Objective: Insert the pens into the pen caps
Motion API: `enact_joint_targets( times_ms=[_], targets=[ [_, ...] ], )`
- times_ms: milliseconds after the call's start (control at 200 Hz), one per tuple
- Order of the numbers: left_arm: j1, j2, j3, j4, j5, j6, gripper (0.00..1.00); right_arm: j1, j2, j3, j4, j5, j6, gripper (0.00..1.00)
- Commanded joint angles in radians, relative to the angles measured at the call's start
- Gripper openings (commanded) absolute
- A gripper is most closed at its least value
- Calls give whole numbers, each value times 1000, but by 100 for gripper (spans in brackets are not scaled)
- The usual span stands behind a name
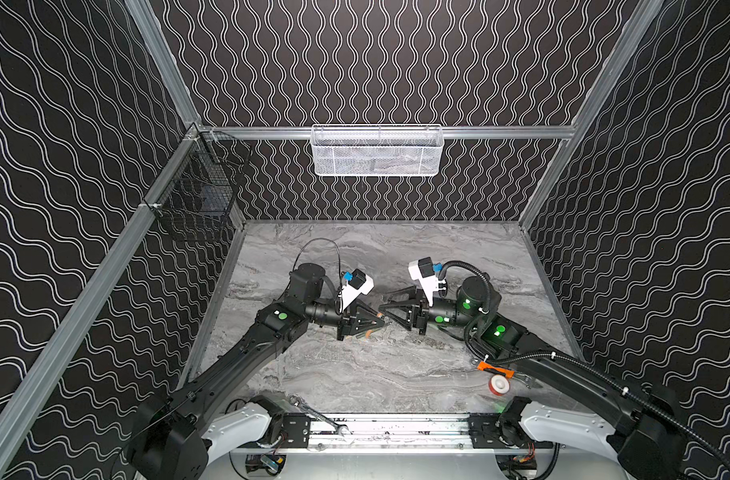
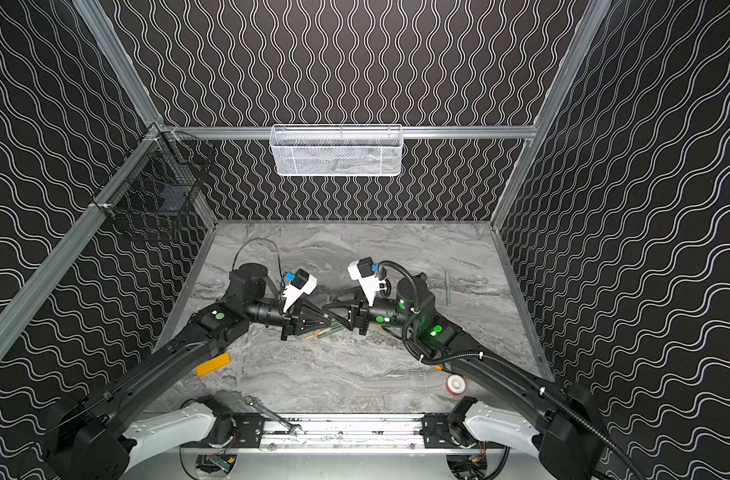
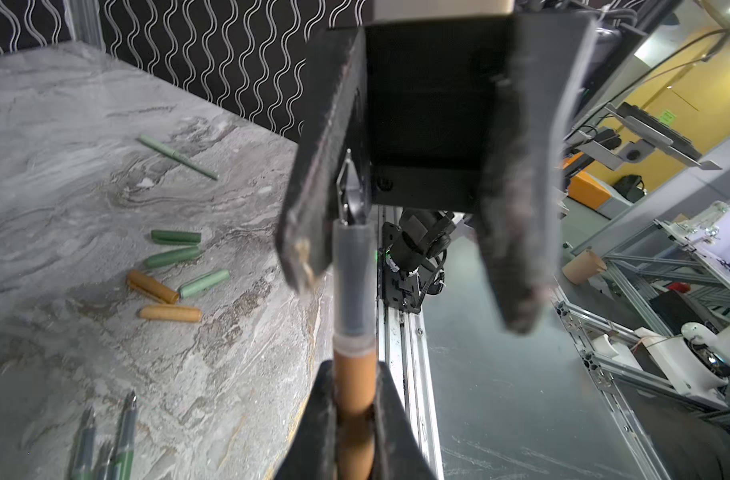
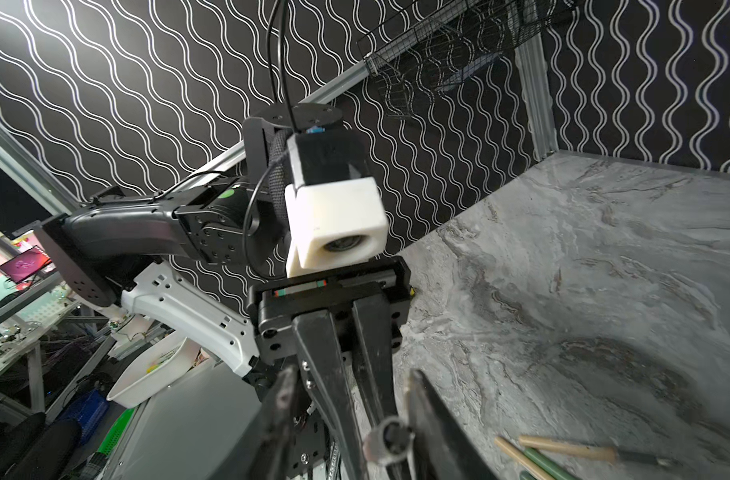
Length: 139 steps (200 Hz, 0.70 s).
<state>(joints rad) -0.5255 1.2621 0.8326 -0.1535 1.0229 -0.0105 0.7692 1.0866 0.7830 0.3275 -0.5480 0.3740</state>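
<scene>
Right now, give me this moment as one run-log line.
left gripper: shut on tan pen | right gripper: open, around its tip | pen caps: five loose on table

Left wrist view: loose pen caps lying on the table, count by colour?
tan-orange caps: 2
green caps: 3
Total: 5
</scene>
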Motion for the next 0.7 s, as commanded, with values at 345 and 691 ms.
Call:
enact_joint_targets(
  times_ms=[345,691],
  targets=[
    [-1,-34,37,-248,-121,152,0,-397,-44,-7,-507,305,-43,80],
    [0,-59,21,-242,-199,100,0,-416,376,206,-847,626,-239,69]
  ],
)
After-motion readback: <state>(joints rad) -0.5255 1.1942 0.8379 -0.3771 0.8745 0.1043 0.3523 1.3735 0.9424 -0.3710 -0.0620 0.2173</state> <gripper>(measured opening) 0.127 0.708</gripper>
